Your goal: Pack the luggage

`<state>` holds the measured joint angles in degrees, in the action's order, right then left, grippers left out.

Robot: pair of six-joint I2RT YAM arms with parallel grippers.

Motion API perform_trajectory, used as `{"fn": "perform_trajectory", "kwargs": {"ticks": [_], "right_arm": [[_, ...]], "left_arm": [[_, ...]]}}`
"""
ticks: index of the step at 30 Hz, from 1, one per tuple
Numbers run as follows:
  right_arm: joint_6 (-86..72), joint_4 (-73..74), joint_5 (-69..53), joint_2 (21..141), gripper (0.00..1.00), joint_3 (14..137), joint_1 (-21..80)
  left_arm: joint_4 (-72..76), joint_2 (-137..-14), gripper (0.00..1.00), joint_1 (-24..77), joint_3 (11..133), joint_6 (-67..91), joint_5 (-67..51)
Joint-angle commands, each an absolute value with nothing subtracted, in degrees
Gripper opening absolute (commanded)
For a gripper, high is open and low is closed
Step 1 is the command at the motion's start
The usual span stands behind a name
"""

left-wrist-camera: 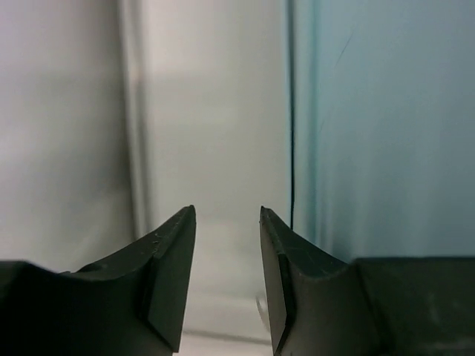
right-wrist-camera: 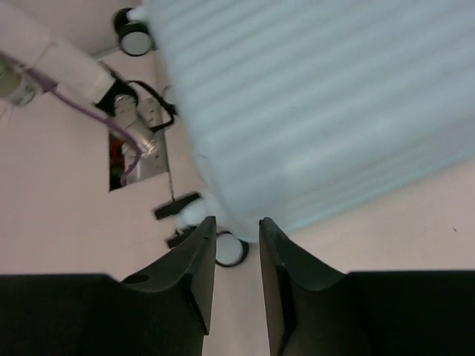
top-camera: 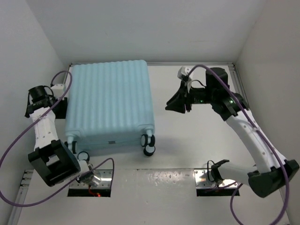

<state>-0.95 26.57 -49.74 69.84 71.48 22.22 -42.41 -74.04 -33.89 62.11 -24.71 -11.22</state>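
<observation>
Nearest to us in the left wrist view, the left pincer (left-wrist-camera: 226, 215) has its two dark, matte, wedge-shaped fingers standing apart, with a clear gap and nothing between them. Just beside its right finger rises the smooth, pale aqua side of the luggage (left-wrist-camera: 393, 133), marked by a thin dark seam. We cannot tell whether the finger touches it. To the left is a plain white wall (left-wrist-camera: 59, 133).

In the right wrist view, the right pincer (right-wrist-camera: 237, 222) is parted more narrowly and holds nothing. Just past its tips sits a small black-and-white wheel (right-wrist-camera: 230, 251). Beyond that spreads the ribbed hard shell.

From above, we see silvery mounting plates (top-camera: 205, 180) at the near edge of the white worktop (top-camera: 187, 154). Glossy purple cables (top-camera: 14, 150) loop from both arms. The luggage lies closed and flat on the left half of the worktop, with its corrugated shell facing up, its corners rounded and its wheels towards the arm bases. The left arm reaches along the luggage's left side, close by. The right pincer hangs to the luggage's right, apart from it. Behind everything, the white enclosure walls meet the worktop at a pale metal strip (top-camera: 187, 63).
</observation>
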Motion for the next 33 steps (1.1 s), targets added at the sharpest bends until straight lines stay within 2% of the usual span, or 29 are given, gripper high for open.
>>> {"fn": "perform_trajectory", "kwargs": {"ticks": [1, 3, 6, 10, 11, 13, 17, 20, 24, 29, 33], "right_arm": [[11.6, 39.2, -54.8, 65.8, 0.28, 70.2, 24.8], [19.2, 44.7, -52.5, 62.2, 0.28, 67.9, 27.1], [23.1, 45.0, -47.2, 58.3, 0.27, 62.4, 29.4], [18.4, 40.9, -39.0, 56.7, 0.27, 56.5, 30.1], [17.3, 39.9, -33.4, 56.9, 0.25, 56.2, 30.1], [12.0, 41.0, -31.2, 58.7, 0.22, 57.0, 28.7], [7.2, 44.2, -29.0, 58.8, 0.11, 57.5, 27.2], [4.7, 43.5, -22.0, 58.3, 0.08, 54.8, 30.2], [5.1, 48.4, -10.1, 60.9, 0.07, 53.7, 30.6], [7.4, 50.1, -0.4, 62.5, 0.05, 51.4, 24.7], [9.3, 50.2, 1.1, 65.1, 0.04, 52.5, 14.2]], "left_arm": [[-46.3, -71.5, 0.45, -16.7, 59.0, -15.8, -29.9], [-40.4, -72.6, 0.47, -7.4, 60.1, -8.7, -30.4], [-31.8, -75.9, 0.48, 1.6, 62.4, -1.8, -29.4], [-22.9, -87.8, 0.5, 15.5, 70.8, 9.9, -30.2], [-21.5, -90.0, 0.5, 17.4, 72.8, 11.2, -30.8], [-20.9, -93.1, 0.53, 21.3, 78.8, 12.0, -30.3], [-17.1, -92.7, 0.61, 19.3, 79.6, 16.4, -26.7], [-10.5, -87.2, 0.72, 15.7, 75.2, 19.2, -23.5], [-9.9, -83.1, 0.79, 15.6, 72.9, 16.4, -18.3], [-12.5, -84.8, 0.79, 14.4, 73.8, 15.2, -20.4], [-12.0, -82.7, 0.79, 15.4, 71.3, 9.8, -24.4]]}}
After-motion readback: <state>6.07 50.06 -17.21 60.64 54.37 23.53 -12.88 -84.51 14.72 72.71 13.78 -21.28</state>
